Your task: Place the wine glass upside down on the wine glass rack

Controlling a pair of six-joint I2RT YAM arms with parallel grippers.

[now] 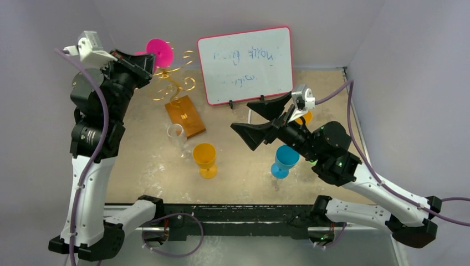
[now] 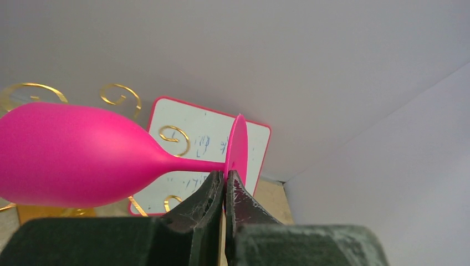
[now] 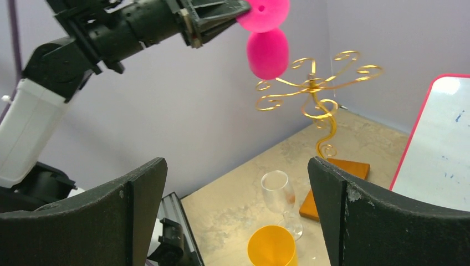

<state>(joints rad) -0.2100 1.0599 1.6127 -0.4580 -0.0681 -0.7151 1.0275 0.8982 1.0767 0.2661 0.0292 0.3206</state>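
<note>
My left gripper (image 1: 147,61) is shut on the foot of a pink wine glass (image 1: 159,52) and holds it high at the back left. In the right wrist view the glass (image 3: 267,52) is held nearly on its side, foot towards the camera, just left of the curled arms of the gold wire rack (image 3: 313,83). The rack (image 1: 176,83) stands on its brown wooden base (image 1: 185,116). In the left wrist view my gripper (image 2: 225,180) pinches the foot's rim, the pink bowl (image 2: 72,155) lies to the left, and a gold spiral (image 2: 174,138) shows behind it. My right gripper (image 1: 242,114) is open and empty over mid-table.
A clear wine glass (image 1: 177,136), an orange glass (image 1: 205,158) and a blue glass (image 1: 285,159) stand on the table. Another orange glass (image 1: 305,117) sits partly hidden behind my right arm. A pink-framed whiteboard (image 1: 246,64) leans at the back.
</note>
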